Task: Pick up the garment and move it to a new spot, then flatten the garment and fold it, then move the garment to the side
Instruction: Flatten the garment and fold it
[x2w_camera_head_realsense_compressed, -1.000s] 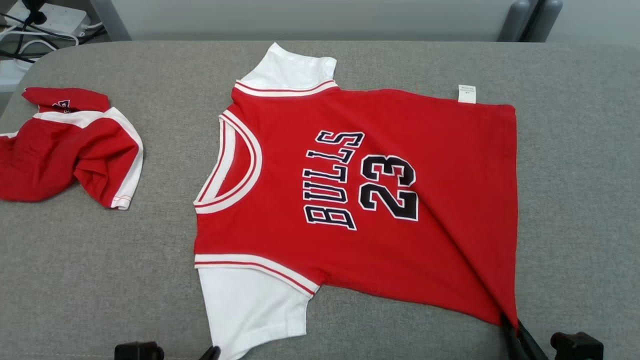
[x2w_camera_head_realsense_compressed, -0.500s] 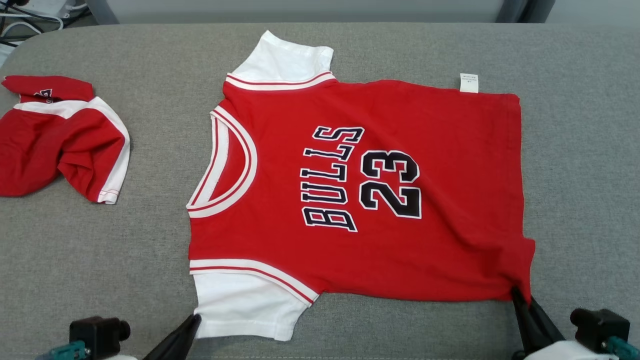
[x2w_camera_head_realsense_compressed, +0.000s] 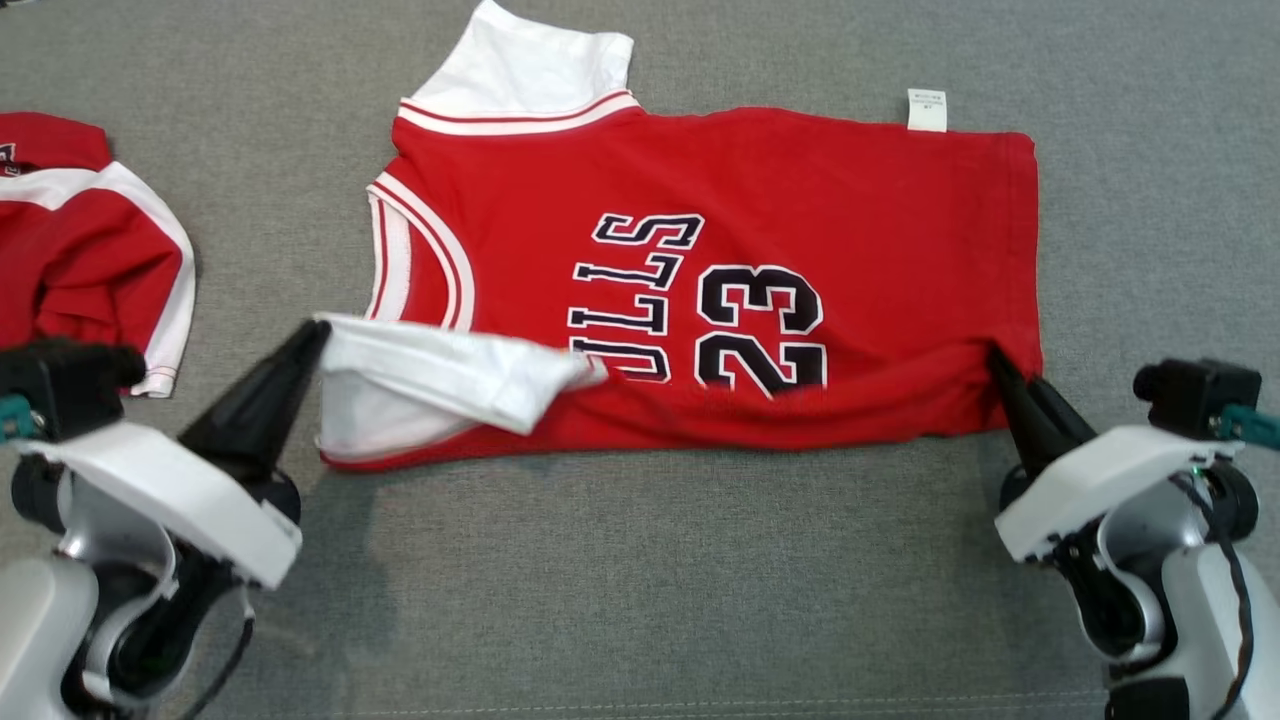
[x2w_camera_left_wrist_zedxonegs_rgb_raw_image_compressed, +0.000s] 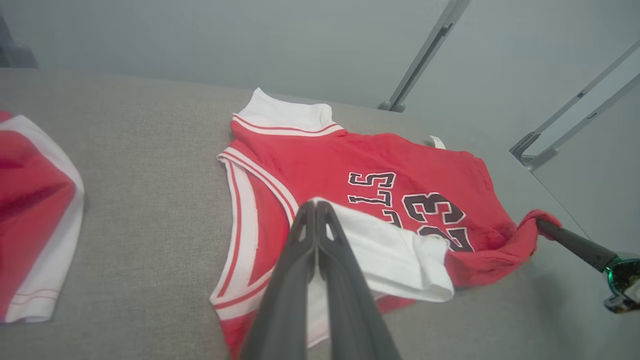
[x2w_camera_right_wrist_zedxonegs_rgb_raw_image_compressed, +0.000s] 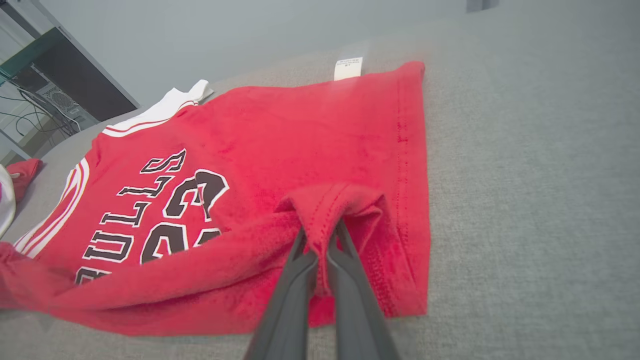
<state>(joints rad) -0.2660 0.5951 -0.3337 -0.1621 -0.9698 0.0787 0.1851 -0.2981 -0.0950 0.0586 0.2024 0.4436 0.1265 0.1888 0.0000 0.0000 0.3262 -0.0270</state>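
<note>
The jersey (x2w_camera_head_realsense_compressed: 760, 190) lies spread on the grey worktop (x2w_camera_head_realsense_compressed: 640, 560), its neck toward the robot's left. Its far half is flat, so the move to a new spot and the flattening look done.

The fold is under way. The near long edge is raised and turned over the printed front, hiding the lower part of the lettering. The left tool (x2w_camera_head_realsense_compressed: 318, 332) is clamped tight on the white sleeve (x2w_camera_head_realsense_compressed: 440, 375). The right tool (x2w_camera_head_realsense_compressed: 993, 352) is pinched tight on the red hem corner (x2w_camera_right_wrist_zedxonegs_rgb_raw_image_compressed: 330, 205). Both hold their cloth well above the worktop.

What seems left is to lay this edge down along the jersey's middle, release, perhaps fold again, and then shift the jersey aside. A second garment (x2w_camera_head_realsense_compressed: 80, 250) lies crumpled well apart on the left.
</note>
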